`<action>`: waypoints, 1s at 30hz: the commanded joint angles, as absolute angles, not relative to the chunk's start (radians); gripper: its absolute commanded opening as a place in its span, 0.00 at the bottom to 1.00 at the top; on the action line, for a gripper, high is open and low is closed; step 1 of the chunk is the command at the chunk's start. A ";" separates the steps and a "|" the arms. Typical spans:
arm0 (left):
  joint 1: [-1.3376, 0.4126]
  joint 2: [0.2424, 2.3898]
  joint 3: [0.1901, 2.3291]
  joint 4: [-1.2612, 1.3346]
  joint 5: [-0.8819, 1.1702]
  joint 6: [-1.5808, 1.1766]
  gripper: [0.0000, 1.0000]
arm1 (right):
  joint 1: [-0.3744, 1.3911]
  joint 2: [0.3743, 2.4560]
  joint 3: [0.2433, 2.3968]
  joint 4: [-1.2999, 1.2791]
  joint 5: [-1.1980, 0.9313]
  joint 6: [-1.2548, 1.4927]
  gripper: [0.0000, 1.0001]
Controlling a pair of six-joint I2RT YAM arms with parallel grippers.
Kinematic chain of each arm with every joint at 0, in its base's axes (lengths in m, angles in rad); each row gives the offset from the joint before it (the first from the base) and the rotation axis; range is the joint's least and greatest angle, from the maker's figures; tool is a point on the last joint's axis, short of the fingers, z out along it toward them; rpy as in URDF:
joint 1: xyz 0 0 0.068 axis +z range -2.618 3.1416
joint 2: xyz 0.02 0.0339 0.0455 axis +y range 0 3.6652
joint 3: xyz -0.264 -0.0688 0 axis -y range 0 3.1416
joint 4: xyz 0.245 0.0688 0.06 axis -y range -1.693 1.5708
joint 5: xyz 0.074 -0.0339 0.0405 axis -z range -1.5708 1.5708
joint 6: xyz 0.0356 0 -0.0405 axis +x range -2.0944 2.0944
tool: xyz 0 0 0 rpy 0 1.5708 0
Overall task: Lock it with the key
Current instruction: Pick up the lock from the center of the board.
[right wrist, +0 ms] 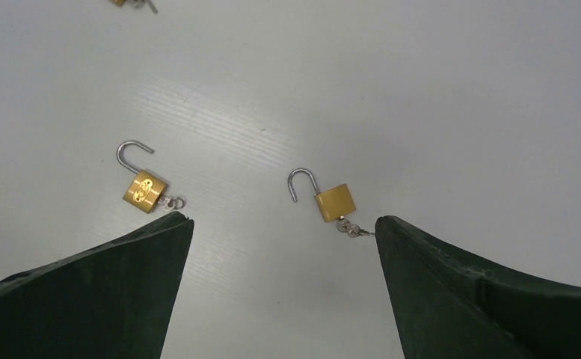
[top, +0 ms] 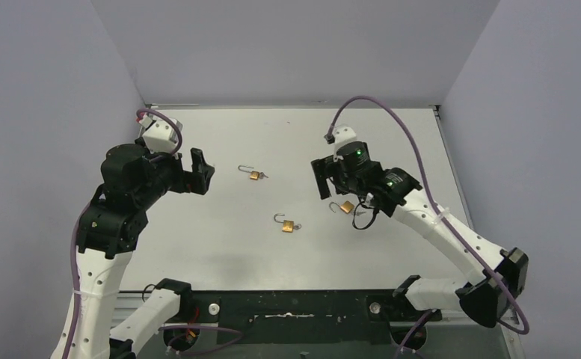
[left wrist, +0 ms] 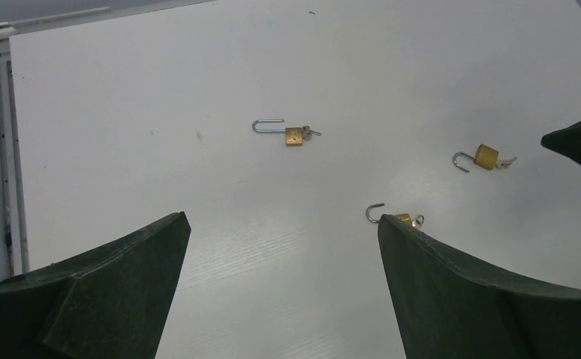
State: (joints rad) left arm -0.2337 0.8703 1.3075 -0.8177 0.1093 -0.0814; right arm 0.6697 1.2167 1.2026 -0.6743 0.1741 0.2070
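Left gripper (left wrist: 281,220) hangs above the left half of the table (top: 220,247), its fingers spread wide with nothing between them. Over the right half, the right gripper (right wrist: 283,220) hovers the same way, wide open and empty.

Three small brass padlocks lie flat about the middle of the table. Each has its shackle swung open and a key at its base.

The far lock (top: 255,176) lies nearest the far edge, between the two grippers in the top view. Its long shackle (left wrist: 268,123) points toward the left edge and its key (left wrist: 311,132) toward the right edge.

The near lock (top: 289,226) lies closest to the near edge, well apart from the far lock. Its embossed face is up, its shackle hooks toward the far left corner, and a key ring (right wrist: 173,202) sits at its base. In the left wrist view one finger (left wrist: 481,299) hides most of its body, leaving the shackle and a sliver of brass showing.

The right lock (top: 345,207) lies nearest the right edge, just beside the right arm's wrist in the top view. In the right wrist view it shows between the two fingertips, nearer the right-hand one. Its shackle curls toward the far left corner and its key trails from the base toward the right edge.
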 commanded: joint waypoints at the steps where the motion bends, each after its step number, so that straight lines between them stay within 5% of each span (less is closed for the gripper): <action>1: -0.226 0.857 1.307 -0.798 0.134 -0.049 0.97 | 0.729 1.334 1.210 -0.684 0.224 0.233 1.00; 13: -0.255 0.899 1.440 -1.052 0.806 0.186 0.97 | 0.838 1.580 1.275 -0.597 0.128 0.339 1.00; 26: -0.249 0.779 1.162 -0.554 0.379 -0.104 0.97 | 0.842 1.721 1.250 -0.519 0.061 0.261 1.00; 30: -0.249 0.794 1.141 -0.521 0.357 -0.121 0.97 | 0.846 1.756 1.266 -0.513 0.030 0.276 0.91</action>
State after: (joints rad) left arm -0.2535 0.7803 1.1484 -0.6609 0.4198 -0.0685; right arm 0.8379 1.7485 1.2232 -0.5648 0.0528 0.2695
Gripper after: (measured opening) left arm 0.973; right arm 0.932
